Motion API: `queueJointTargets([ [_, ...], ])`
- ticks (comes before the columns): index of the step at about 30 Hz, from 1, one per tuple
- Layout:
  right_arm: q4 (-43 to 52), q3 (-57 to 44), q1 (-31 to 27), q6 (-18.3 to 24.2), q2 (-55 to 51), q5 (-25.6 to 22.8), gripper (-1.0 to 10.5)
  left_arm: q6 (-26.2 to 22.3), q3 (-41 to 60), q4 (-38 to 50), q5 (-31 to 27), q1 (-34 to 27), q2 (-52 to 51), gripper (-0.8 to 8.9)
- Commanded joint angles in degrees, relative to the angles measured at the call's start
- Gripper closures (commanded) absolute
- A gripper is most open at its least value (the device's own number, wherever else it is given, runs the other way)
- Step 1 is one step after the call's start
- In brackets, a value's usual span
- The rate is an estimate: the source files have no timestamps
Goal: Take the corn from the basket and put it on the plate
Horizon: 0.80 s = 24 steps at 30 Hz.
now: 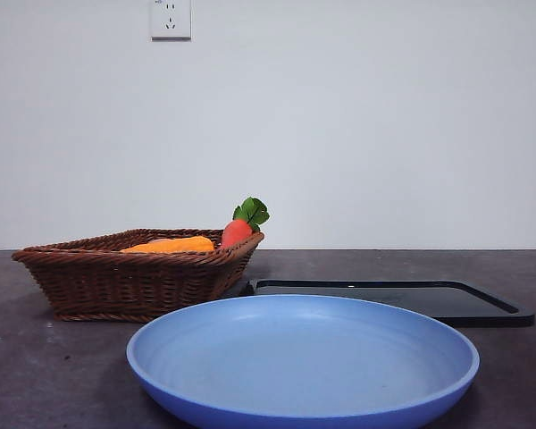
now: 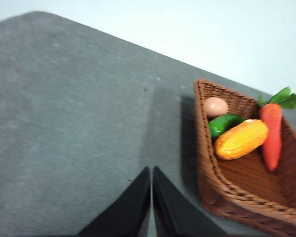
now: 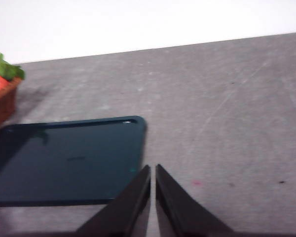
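Observation:
The orange-yellow corn (image 2: 241,138) lies in the brown wicker basket (image 2: 222,190), between a green vegetable and a carrot. In the front view the corn (image 1: 171,245) just shows over the rim of the basket (image 1: 129,279), at the left. The light-blue plate (image 1: 304,357) sits empty at the front centre. My left gripper (image 2: 151,170) is shut, hovering over bare table beside the basket. My right gripper (image 3: 153,169) is shut too, above the table by the corner of the black tray. Neither arm shows in the front view.
A red-orange carrot (image 2: 272,134) with green leaves, a green vegetable (image 2: 223,123) and a pale egg (image 2: 215,106) share the basket. A flat black tray (image 1: 402,298) lies behind the plate to the right; it also shows at the lower left of the right wrist view (image 3: 64,158). A white wall stands behind.

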State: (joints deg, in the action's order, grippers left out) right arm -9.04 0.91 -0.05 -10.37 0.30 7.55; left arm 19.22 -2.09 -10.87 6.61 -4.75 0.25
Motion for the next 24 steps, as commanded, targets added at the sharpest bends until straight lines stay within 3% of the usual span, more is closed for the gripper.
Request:
queueJointTargets([
  [1, 1.9, 0.0, -0.1, -5.1, -0.1, 1.9, 9.4, 4.5, -0.1, -1.2, 2.8, -0.2, -0.1, 8.06],
  [5, 1.7, 1.8, -0.1, -10.2, -0.1, 2.8, 9.4, 6.1, -2.3, -2.3, 6.4, -0.2, 0.0, 8.06],
  [13, -1.6, 10.9, 0.1, -10.2, 3.0, 6.4, 9.4, 6.4, -11.0, -7.4, 9.9, -0.1, 3.6, 8.06],
  [19, -7.1, 19.7, 0.8, -7.2, 11.5, 11.0, 9.4, 2.8, -18.9, -10.6, 16.1, -0.1, 10.6, 8.06],
  [24, -12.3, 28.5, 2.7, -2.1, 21.1, 15.3, 9.4, -4.0, -26.4, -17.5, 21.6, -0.1, 18.0, 8.06],
])
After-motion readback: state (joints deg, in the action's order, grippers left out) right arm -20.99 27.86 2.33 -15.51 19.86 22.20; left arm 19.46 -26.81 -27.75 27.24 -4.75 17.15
